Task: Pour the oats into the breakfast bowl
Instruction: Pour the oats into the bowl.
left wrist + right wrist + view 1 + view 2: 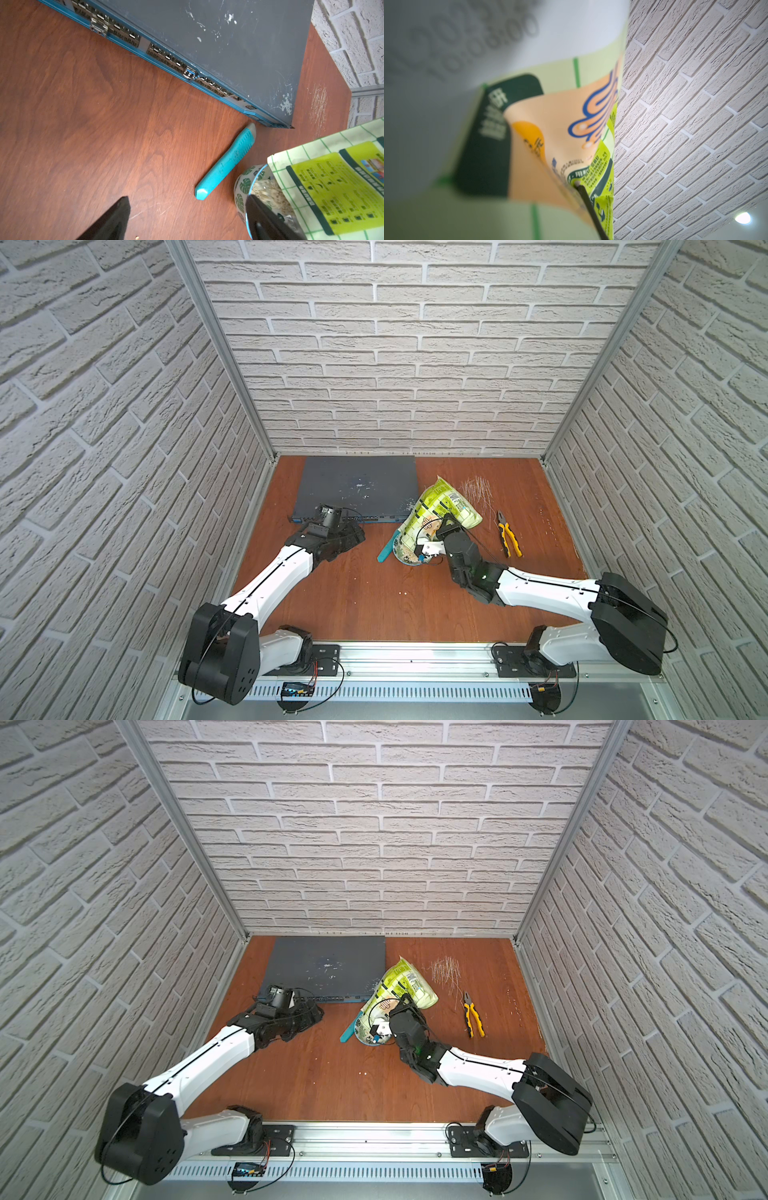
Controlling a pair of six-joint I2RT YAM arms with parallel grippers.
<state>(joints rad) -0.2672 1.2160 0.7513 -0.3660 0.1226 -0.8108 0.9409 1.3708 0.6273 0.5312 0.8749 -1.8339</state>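
The green oats pouch (446, 499) is tipped mouth-down over the breakfast bowl (403, 552) in both top views, near the table's middle. My right gripper (448, 523) is shut on the pouch's lower side; the right wrist view is filled by the pouch (550, 124). In the left wrist view, pale oats (268, 192) lie inside the leaf-printed bowl (243, 185), with the pouch's checkered mouth (295, 162) resting on its rim. My left gripper (187, 199) is open and holds nothing. It hovers left of the bowl, one fingertip (252, 204) in front of the rim.
A grey network switch (359, 489) lies at the back left. A teal utility knife (385, 551) lies just left of the bowl. Yellow-handled pliers (509, 539) and a patch of pale scratches in the table top are to the right. A few spilled flakes (402, 593) lie nearer the front.
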